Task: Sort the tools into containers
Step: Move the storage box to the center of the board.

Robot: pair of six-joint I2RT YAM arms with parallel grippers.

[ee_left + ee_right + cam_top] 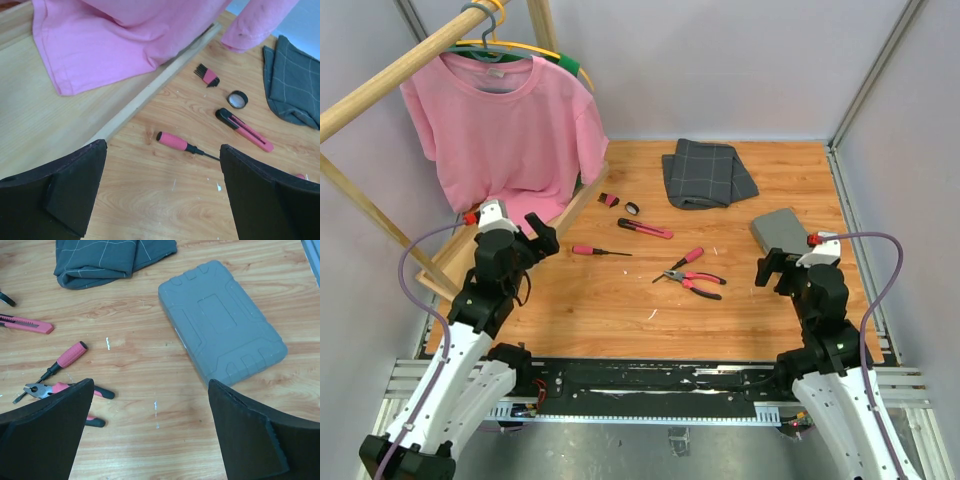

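Note:
A pink-handled screwdriver [600, 250] [181, 143] lies just ahead of my left gripper [542, 232] [162, 150], which hovers open and empty. Beyond it are a pink box cutter [645, 229] [245, 130], a small black tape roll [632, 209] [237, 99] and a pink-and-black bit holder [609, 200] [207, 76]. A second screwdriver [682, 262] [62, 360] and pink pliers [698, 283] [55, 390] lie mid-table, left of my right gripper [775, 268] [150, 385], also open and empty. A closed grey case [780, 230] [222, 322] sits just ahead of it.
A folded grey cloth [705, 172] [110, 257] lies at the back. A pink shirt [505, 135] hangs on a wooden rack at the left, whose base board [150, 92] borders the tools. Frame posts and walls close in both sides.

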